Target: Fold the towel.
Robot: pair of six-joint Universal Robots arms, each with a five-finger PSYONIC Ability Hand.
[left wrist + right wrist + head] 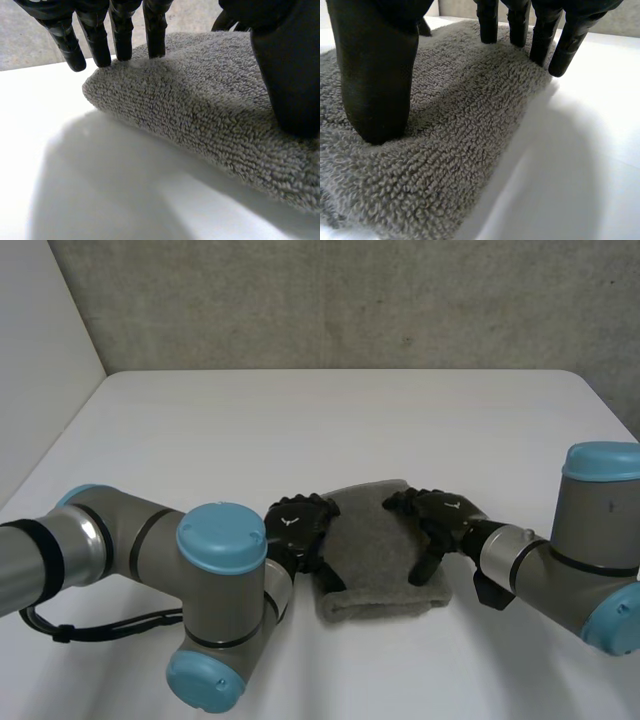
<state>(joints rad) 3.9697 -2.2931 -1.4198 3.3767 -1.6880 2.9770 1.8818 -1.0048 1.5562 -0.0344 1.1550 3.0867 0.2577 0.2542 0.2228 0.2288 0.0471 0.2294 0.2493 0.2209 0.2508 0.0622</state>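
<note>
While the folded grey towel lay near the front of the white table, the left hand rested on its left edge and the right hand on its right edge, each with straight fingers and thumb pressing down, gripping nothing.

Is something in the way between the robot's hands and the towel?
No, nothing visible is in the way. The left hand rests on the left edge of the towel and the right hand on its right edge, with straight fingers touching the cloth on the white table.
</note>
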